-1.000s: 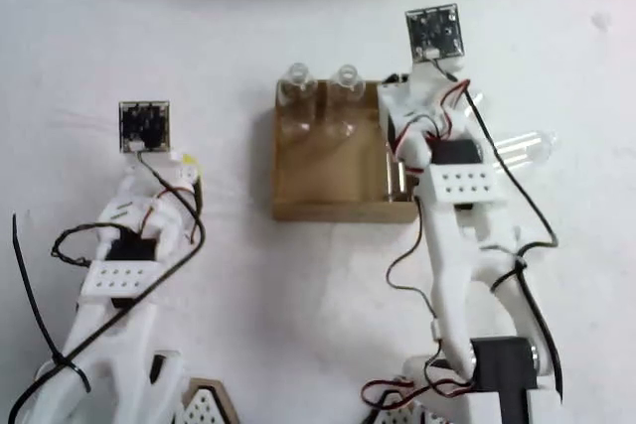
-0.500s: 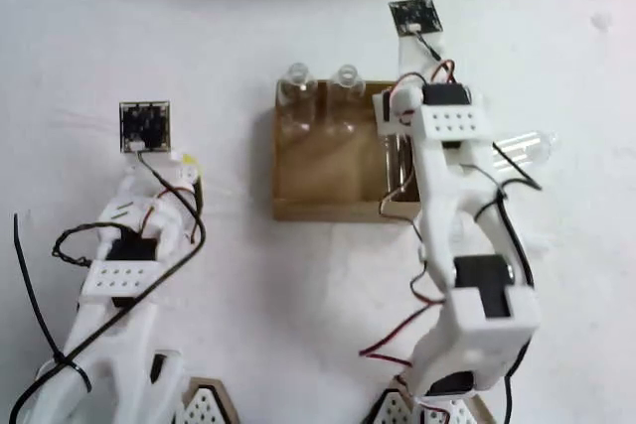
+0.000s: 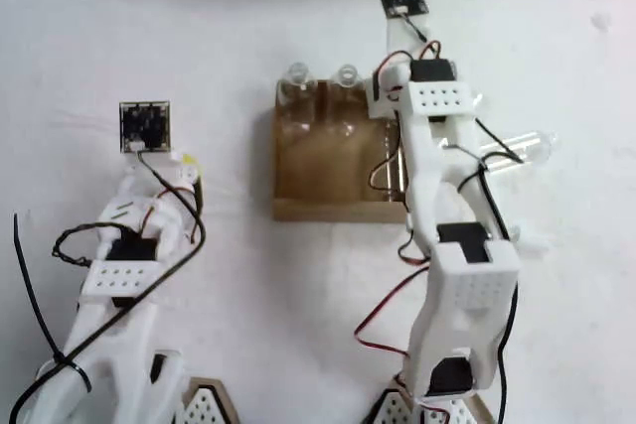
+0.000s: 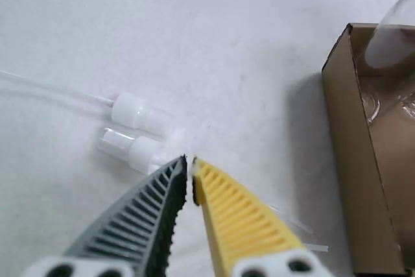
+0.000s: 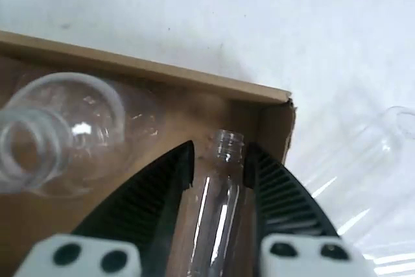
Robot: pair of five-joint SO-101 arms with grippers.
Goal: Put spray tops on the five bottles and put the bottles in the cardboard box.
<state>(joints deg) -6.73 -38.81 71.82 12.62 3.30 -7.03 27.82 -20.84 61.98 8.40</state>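
The cardboard box (image 3: 338, 209) stands mid-table with two clear bottles (image 3: 295, 76) (image 3: 346, 76) at its far wall. My right gripper (image 5: 218, 154) is over the box's far right corner, open over a third clear bottle (image 5: 227, 154) with a bare open neck; that bottle (image 3: 396, 164) lies along the right wall. Another uncapped bottle (image 5: 58, 134) stands beside it. My left gripper (image 4: 190, 163) is shut and holds nothing, its tips just above two white spray tops (image 4: 133, 109) (image 4: 139, 150) on the cloth. The left gripper (image 3: 189, 174) sits left of the box.
One more clear bottle (image 3: 522, 151) lies on the white cloth right of the box, also seen past the box corner (image 5: 363, 160). The box's side wall (image 4: 350, 128) stands close to the left gripper. Open cloth lies in front of the box.
The right arm has stretched toward the box's far right corner, with the bottle still lying along the right wall. The left arm has stayed still.
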